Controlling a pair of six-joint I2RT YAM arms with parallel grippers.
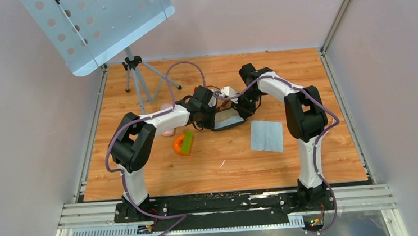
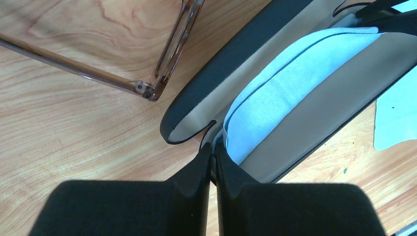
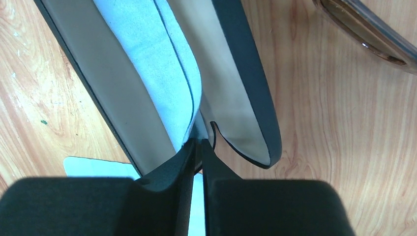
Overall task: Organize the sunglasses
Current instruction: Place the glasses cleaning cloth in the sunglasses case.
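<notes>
Sunglasses (image 2: 147, 91): they lie on the bare counter (image 1: 228, 173) just beside the case (image 2: 231, 56), outside it. The one temple arm in view is unfolded.
Case: black, lid open, pale lining showing. A light blue cloth (image 2: 285, 88) lies along its inside.
Left tool (image 2: 212, 152): narrow, fingers almost together at one end of the case, right at its rim. Whether they pinch the edge I cannot tell.
Right tool (image 3: 198, 145): equally narrow, at the opposite end of the case.
Done: the case appears opened and ready.
Left to do: probably fold the sunglasses, lay them in the case and shut the lid.
Second cloth (image 1: 267, 136): flat on the counter, apart from the case.
Progress: likely early to midway.
</notes>
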